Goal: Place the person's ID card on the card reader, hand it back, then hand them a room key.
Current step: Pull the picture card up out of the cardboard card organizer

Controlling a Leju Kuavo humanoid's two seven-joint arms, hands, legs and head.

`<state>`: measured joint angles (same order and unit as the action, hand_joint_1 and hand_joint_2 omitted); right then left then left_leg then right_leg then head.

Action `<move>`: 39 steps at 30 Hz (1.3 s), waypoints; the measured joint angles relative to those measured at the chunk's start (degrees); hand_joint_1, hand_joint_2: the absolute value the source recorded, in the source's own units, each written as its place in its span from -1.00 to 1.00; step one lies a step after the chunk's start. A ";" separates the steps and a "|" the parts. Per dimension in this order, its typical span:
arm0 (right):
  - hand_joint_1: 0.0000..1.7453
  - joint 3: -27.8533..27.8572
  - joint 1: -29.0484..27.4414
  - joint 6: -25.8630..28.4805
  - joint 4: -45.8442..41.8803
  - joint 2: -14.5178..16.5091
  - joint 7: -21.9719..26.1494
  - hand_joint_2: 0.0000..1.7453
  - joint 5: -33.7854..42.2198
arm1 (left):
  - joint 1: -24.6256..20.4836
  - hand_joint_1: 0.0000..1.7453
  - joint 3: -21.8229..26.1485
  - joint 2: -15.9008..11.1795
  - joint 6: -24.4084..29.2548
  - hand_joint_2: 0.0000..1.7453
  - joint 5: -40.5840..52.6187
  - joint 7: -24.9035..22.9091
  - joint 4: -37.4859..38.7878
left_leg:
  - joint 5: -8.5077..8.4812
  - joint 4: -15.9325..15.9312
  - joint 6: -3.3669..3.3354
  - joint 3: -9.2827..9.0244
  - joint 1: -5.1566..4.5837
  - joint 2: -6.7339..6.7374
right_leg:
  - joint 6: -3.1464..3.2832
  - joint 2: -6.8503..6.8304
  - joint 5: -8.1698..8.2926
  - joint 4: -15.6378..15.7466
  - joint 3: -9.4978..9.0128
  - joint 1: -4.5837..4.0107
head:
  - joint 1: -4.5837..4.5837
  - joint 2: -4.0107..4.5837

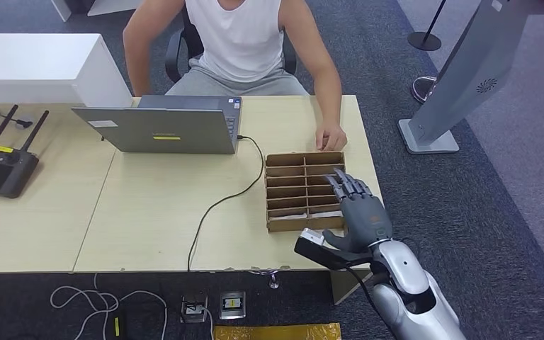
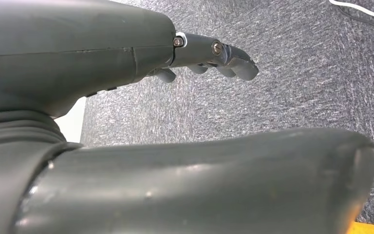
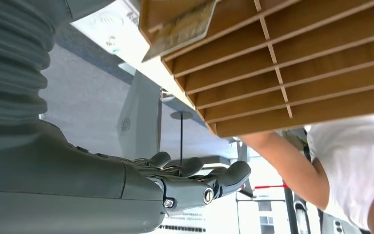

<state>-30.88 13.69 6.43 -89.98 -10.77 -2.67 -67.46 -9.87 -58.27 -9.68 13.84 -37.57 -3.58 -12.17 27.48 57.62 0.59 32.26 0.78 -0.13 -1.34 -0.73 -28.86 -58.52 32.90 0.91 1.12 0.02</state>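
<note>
Cards point(image 1: 287, 212), flat and pale, lie in the near slots of the brown cardboard box point(image 1: 268, 191). You can't tell from here if they are room keys. The box is a low tray cut into two rows of thin slots by cardboard strips. It sits on the pale wooden worktop point(image 1: 156, 212), near its right edge.

Your right hand point(image 1: 360, 212) hovers over the near right part of the box. Its dark fingers are straight and a little apart, and it holds nothing. The right wrist view gives you a closer look at the slots and shows one tan card point(image 3: 180, 29) leaning at a slant in a slot at the end of the box.

Your left hand point(image 2: 141, 53) hangs over speckled grey carpet point(image 2: 272, 97) in the left wrist view. Its fingers are loose, the tips bent a little, with nothing in them.

A thin black cable point(image 1: 216, 205) curves across the worktop to a grey laptop point(image 1: 159, 131). Past the box, a person's hand point(image 1: 331, 137) rests on the worktop, just beside the far right corner of the box. The person sits behind the worktop in a white sleeveless top.
</note>
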 joint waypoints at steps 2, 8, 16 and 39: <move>-1.00 -0.01 0.01 0.02 1.15 0.25 0.17 1.00 0.21 | 0.00 -1.00 0.02 0.03 0.01 -1.00 -0.07 0.00 0.00 | 0.00 0.00 0.00 0.00 0.00 0.00 | 0.00 0.00 0.00 0.00 0.00 0.00 | 0.00 0.00; -1.00 -0.03 0.13 0.08 3.51 0.65 0.73 1.00 1.03 | 0.00 -1.00 0.34 0.19 0.31 -1.00 -0.20 0.00 0.00 | 0.00 0.00 0.00 0.01 0.00 0.00 | 0.00 -0.01 0.00 0.00 0.01 0.00 | 0.01 0.00; -1.00 -0.03 0.21 0.08 5.92 0.84 1.03 1.00 1.82 | 0.01 -1.00 0.40 0.45 0.74 -1.00 -0.17 0.00 0.00 | 0.00 0.00 0.00 0.01 0.00 0.00 | 0.00 -0.01 0.00 0.00 0.01 0.00 | 0.00 0.00; 1.00 0.02 0.34 2.60 9.73 0.85 0.70 1.00 3.34 | 0.02 -1.00 0.41 0.69 0.89 -1.00 0.02 0.00 0.00 | 0.00 0.00 0.00 0.00 0.00 0.00 | 0.00 0.00 0.00 0.00 0.01 0.00 | 0.01 0.00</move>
<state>-30.86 14.04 9.03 -80.25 -9.92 -1.97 -64.11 -9.86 -57.86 -8.98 14.73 -37.55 -3.58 -12.17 27.48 57.63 0.59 32.27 0.78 -0.13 -1.34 -0.74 -28.86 -58.52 32.91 0.92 1.13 0.02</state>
